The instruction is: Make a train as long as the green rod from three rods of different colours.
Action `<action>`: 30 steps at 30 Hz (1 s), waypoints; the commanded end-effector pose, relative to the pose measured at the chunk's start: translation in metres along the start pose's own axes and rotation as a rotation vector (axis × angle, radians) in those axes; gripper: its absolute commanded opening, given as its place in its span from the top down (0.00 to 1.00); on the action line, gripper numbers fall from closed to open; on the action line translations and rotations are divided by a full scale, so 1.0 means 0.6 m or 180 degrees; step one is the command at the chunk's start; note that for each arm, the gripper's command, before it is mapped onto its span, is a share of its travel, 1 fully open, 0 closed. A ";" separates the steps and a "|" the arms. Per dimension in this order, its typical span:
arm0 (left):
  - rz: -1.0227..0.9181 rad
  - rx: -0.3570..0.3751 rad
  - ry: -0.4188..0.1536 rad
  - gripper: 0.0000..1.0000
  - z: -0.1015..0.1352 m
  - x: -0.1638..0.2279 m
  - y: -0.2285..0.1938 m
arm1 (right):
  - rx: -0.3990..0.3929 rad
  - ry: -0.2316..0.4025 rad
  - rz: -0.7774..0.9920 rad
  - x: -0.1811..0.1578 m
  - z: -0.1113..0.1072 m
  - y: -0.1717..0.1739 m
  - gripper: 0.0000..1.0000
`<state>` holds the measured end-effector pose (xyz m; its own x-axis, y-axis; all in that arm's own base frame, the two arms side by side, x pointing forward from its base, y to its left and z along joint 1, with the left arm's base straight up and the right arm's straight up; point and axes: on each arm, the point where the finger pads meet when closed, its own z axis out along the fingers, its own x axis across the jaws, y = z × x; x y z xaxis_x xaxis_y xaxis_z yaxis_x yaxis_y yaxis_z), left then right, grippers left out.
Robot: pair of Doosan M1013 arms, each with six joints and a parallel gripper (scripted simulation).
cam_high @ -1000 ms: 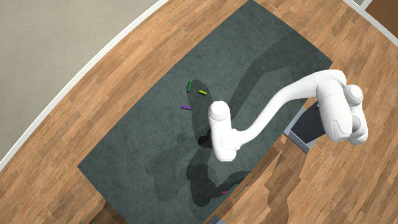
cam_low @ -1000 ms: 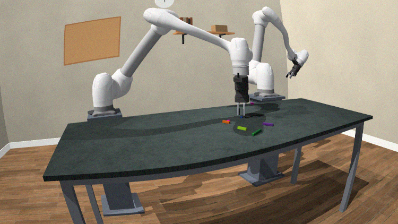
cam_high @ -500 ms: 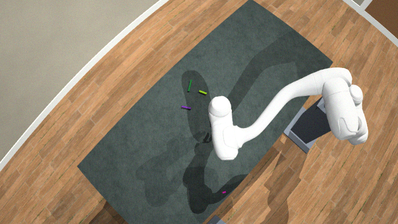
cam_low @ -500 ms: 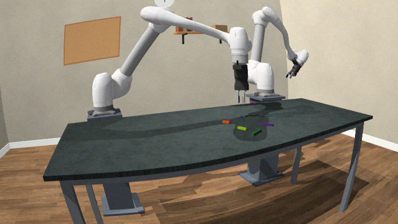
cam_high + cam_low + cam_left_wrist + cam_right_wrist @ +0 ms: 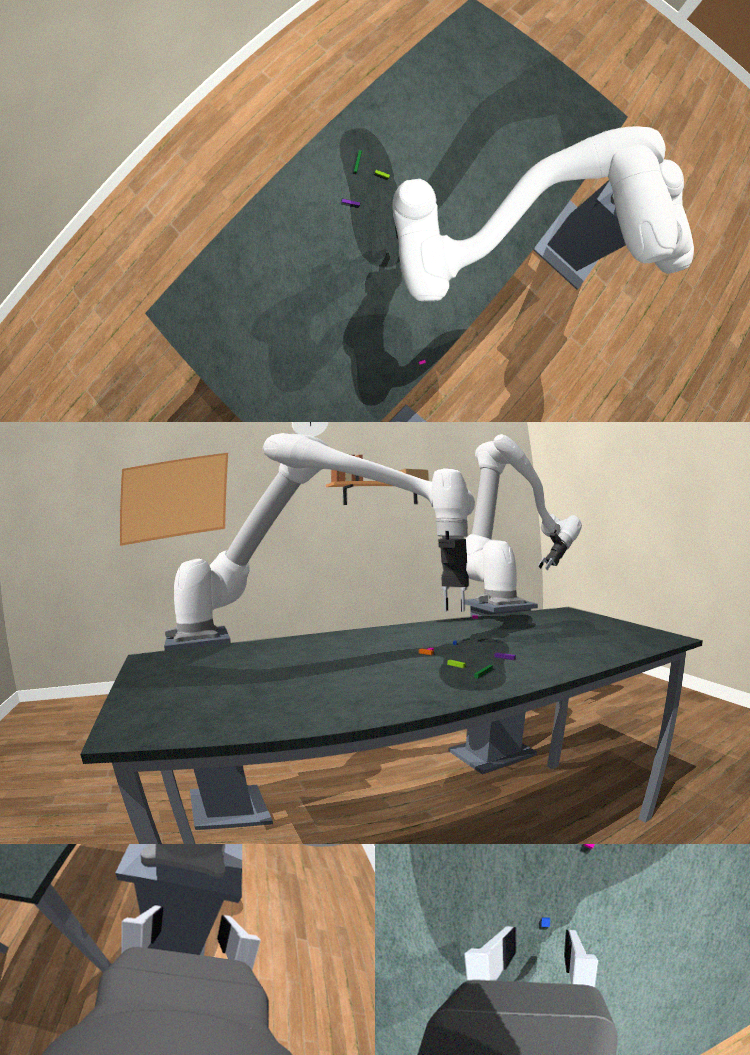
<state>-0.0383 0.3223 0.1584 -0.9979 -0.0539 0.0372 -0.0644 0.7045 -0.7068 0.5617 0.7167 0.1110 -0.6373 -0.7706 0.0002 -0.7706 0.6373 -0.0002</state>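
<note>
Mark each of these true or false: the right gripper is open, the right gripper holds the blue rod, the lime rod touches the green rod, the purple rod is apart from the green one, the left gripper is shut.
1. The right gripper is open. True.
2. The right gripper holds the blue rod. False: the blue rod lies on the table.
3. The lime rod touches the green rod. False: a gap separates them.
4. The purple rod lies apart from the green rod. True.
5. The left gripper is shut. False: its fingers stand wide open.
</note>
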 end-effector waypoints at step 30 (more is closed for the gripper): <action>0.0000 -0.0003 0.0001 0.00 -0.001 0.000 0.000 | 0.0000 -0.0006 -0.1750 -0.043 0.009 0.207 0.00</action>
<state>-0.0383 0.3223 0.1584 -0.9979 -0.0539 0.0372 -0.0644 0.7045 -0.7068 0.5012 0.7925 0.1060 -0.2687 -0.9632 -0.0004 -0.9632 0.2687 -0.0043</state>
